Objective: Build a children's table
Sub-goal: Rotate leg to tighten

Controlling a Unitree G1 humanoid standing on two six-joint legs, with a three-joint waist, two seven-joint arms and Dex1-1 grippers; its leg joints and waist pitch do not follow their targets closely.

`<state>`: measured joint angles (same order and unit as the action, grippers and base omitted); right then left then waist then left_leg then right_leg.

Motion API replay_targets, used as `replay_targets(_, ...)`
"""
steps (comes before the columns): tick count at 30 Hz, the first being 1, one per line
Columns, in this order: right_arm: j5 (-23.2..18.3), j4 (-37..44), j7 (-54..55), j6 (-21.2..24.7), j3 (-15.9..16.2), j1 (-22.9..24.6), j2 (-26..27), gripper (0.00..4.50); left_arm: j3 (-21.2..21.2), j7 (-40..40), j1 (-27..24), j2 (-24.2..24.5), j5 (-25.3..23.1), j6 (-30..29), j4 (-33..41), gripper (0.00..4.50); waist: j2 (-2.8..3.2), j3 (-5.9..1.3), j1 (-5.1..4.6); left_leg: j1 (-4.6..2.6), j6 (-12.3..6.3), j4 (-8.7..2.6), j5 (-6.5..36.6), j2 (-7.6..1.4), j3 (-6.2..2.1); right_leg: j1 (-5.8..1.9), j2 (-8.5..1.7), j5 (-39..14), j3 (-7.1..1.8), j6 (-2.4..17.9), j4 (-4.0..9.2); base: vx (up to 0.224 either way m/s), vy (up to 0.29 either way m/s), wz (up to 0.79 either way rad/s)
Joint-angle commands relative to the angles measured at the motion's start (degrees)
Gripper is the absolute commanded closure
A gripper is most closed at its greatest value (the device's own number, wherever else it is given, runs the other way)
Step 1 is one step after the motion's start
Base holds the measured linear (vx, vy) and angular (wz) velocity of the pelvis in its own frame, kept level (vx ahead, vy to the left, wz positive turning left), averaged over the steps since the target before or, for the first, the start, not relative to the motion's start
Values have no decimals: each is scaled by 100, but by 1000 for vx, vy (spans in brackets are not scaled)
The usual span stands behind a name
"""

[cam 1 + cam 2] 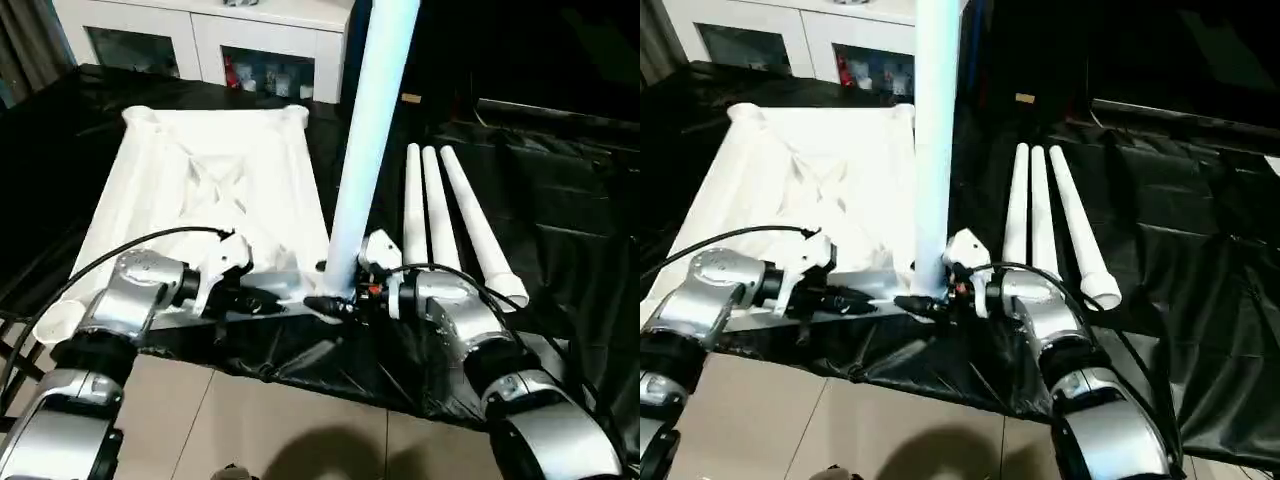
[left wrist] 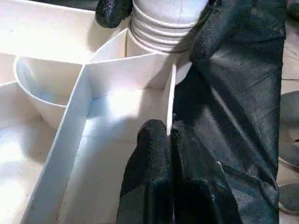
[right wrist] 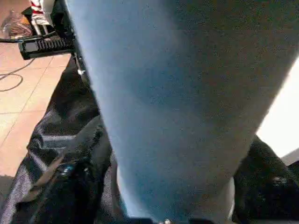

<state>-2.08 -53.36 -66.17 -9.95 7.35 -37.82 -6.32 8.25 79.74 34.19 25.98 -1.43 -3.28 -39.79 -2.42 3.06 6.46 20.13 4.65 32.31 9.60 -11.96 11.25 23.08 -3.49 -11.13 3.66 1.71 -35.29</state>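
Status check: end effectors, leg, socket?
Left end effector shut on tabletop rim. Right end effector around upright leg, threads at corner socket. Three legs waiting.

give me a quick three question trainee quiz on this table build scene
1. True or false: one leg stands upright at a near corner socket of the tabletop.
2. How many loose legs lie on the black sheet? A) two B) three C) four
3. What is the left end effector pinching?

Key
1. True. Its ribbed end sits in the socket, with the right end effector around its base.
2. B, three, lying side by side to the right of the tabletop.
3. A thin rib of the tabletop's underside; its fingers are closed on the wall's edge near that socket.
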Motion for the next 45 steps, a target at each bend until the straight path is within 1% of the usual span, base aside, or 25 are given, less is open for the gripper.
replay_targets(1, 137, 88, -466, 136, 461, 162, 185, 145, -18, -143, 0, -145, 258, -12, 95, 450, 4, -339, 16, -39, -232, -335, 1124, -213, -76, -263, -495, -1116, -297, 1136, 388, 0, 0, 0)
replay_targets(7, 120, 133, -449, 192, 452, 188, 215, 175, -21, -205, -6, -157, 205, -2, 91, 450, -1, -338, 18, -34, -220, -332, 1121, -205, -74, -268, -500, -1133, -296, 1128, 393, 0, 0, 0)
replay_targets(9, 62, 56, -67, 286, 312, 168, 368, 179, -11, -409, 24, -239, 114, 2, 48, 450, 1, -336, 17, -40, -209, -336, 1110, -204, -75, -260, -493, -1145, -296, 1120, 395, 0, 0, 0)
replay_targets(11, 79, -100, 475, 345, 187, 100, 517, 181, -2, -680, 84, -332, 16, -17, -26, 450, 5, -318, -4, -45, -142, -356, 1196, -202, -81, -239, -492, -1298, -300, 1089, 414, 0, 0, 0)
replay_targets(13, 149, -390, 1527, 425, 3, -40, 781, 181, 16, -1203, 219, -516, -155, -127, -173, 450, 0, -312, -43, -86, 10, -372, 1470, -196, -104, -218, -530, -1854, -311, 972, 479, 0, 0, 0)
replay_targets(14, 186, -607, 2253, 480, -111, -169, 967, 181, 18, -1576, 339, -674, -234, -221, -312, 450, -10, -305, -66, -90, 55, -384, 1484, -191, -110, -203, -524, -1928, -315, 948, 491, 0, 0, 0)
replay_targets(15, 186, -607, 2253, 480, -111, -169, 967, 181, 18, -1576, 339, -674, -234, -221, -312, 450, -4, -296, -91, -130, 136, -396, 1661, -181, -130, -179, -524, -2206, -310, 892, 522, 0, 0, 0)
replay_targets(16, 205, -768, 2792, 525, -200, -268, 1109, 181, 19, -1853, 431, -796, -287, -293, -417, 450, -13, -297, -106, -106, 134, -388, 1712, -175, -136, -200, -539, -2369, -308, 828, 542, 0, 0, 0)
replay_targets(17, 263, -1053, 3803, 611, -317, -465, 1369, 181, -40, -2466, 644, -1063, -351, -356, -668, 450, -7, -290, -123, -115, 167, -396, 1692, -184, -131, -173, -538, -2386, -320, 818, 554, 0, 0, 0)
replay_targets(18, 263, -1053, 3803, 611, -317, -465, 1369, 181, -40, -2466, 644, -1063, -351, -356, -668, 450, -12, -287, -138, -154, 220, -387, 1799, -161, -135, -141, -525, -2557, -313, 768, 577, 0, 0, 0)
replay_targets(19, 263, -1053, 3803, 611, -317, -465, 1369, 181, -40, -2466, 644, -1063, -351, -356, -668, 450, -19, -293, -141, -150, 205, -383, 1830, -158, -146, -156, -536, -2641, -309, 737, 582, 0, 0, 0)
replay_targets(20, 282, -1164, 4117, 629, -335, -553, 1477, 181, -61, -2720, 739, -1173, -382, -371, -767, 450, -12, -300, -122, -115, 146, -387, 1781, -168, -150, -177, -555, -2634, -311, 674, 598, 0, 0, 0)
replay_targets(21, 298, -1245, 4339, 649, -348, -619, 1562, 181, -72, -2905, 810, -1251, -410, -387, -840, 450, -13, -300, -125, -120, 134, -389, 1754, -172, -143, -157, -535, -2513, -317, 656, 591, 0, 0, 0)
replay_targets(22, 307, -1271, 4405, 627, -351, -651, 1601, 181, -73, -2959, 839, -1278, -418, -384, -875, 450, -9, -309, -125, -134, 127, -382, 1770, -165, -138, -148, -528, -2422, -314, 687, 580, 0, 0, 0)
replay_targets(24, 390, -1385, 4676, 476, -359, -782, 1724, 181, -63, -3108, 938, -1355, -477, -333, -1005, 450, -16, -315, -115, -96, 106, -387, 1672, -169, -133, -168, -529, -2193, -315, 715, 560, 0, 0, 0)
replay_targets(25, 396, -1416, 4679, 368, -390, -831, 1749, 181, -58, -3112, 954, -1358, -499, -305, -1045, 450, -14, -323, -110, -105, 97, -378, 1652, -169, -124, -168, -527, -2056, -319, 751, 542, 0, 0, 0)
replay_targets(26, 396, -1435, 4670, 298, -412, -860, 1760, 126, -56, -3109, 962, -1356, -513, -288, -1067, 450, -17, -323, -112, -90, 83, -375, 1634, -167, -121, -175, -528, -1994, -321, 768, 535, 0, 0, 0)
replay_targets(29, 224, -1419, 4267, 87, -546, -886, 1632, 112, 12, -2834, 872, -1185, -546, -153, -1062, 450, -18, -338, -101, -58, 18, -368, 1463, -167, -114, -211, -522, -1673, -320, 831, 492, 0, 0, 0)
replay_targets(32, 121, -1321, 3693, -59, -529, -838, 1450, 66, 105, -2439, 749, -979, -565, 99, -1020, 450, -19, -345, -117, -19, -59, -371, 1370, -171, -120, -252, -518, -1430, -313, 886, 459, 0, 0, 0)
replay_targets(34, 118, -1313, 3650, -66, -523, -834, 1436, 61, 112, -2409, 740, -964, -567, 120, -1017, 450, -11, -345, -135, -12, -60, -377, 1310, -178, -124, -262, -517, -1354, -307, 923, 448, 0, 0, 0)
replay_targets(35, 165, -1201, 3030, -206, -339, -754, 1232, 57, 173, -2094, 651, -777, -583, 252, -975, 450, -7, -347, -129, -29, -80, -365, 1336, -174, -119, -257, -521, -1331, -306, 953, 455, 0, 0, 0)
replay_targets(37, 192, -1161, 2831, -261, -268, -725, 1161, 46, 193, -1995, 622, -716, -588, 311, -962, 450, -9, -345, -134, -6, -117, -364, 1314, -181, -116, -274, -521, -1268, -310, 973, 445, 0, 0, 0)
replay_targets(39, 137, -905, 1691, -344, -89, -565, 826, 46, 236, -1435, 486, -448, -505, 533, -877, 450, 2, -345, -107, -4, -194, -350, 1231, -198, -100, -297, -492, -1027, -295, 1062, 415, 0, 0, 0)
replay_targets(42, 115, -770, 1148, -380, -17, -483, 663, 46, 248, -1148, 410, -337, -414, 569, -759, 450, 4, -369, -87, -24, -237, -324, 1039, -213, -75, -290, -482, -521, -291, 1255, 333, 0, 0, 0)
replay_targets(45, 170, -534, 125, -449, 227, -326, 282, 46, 307, -587, 266, -129, -255, 579, -504, 450, -5, -367, -56, -20, -341, -304, 969, -218, -62, -293, -482, -352, -285, 1353, 311, 0, 0, 0)
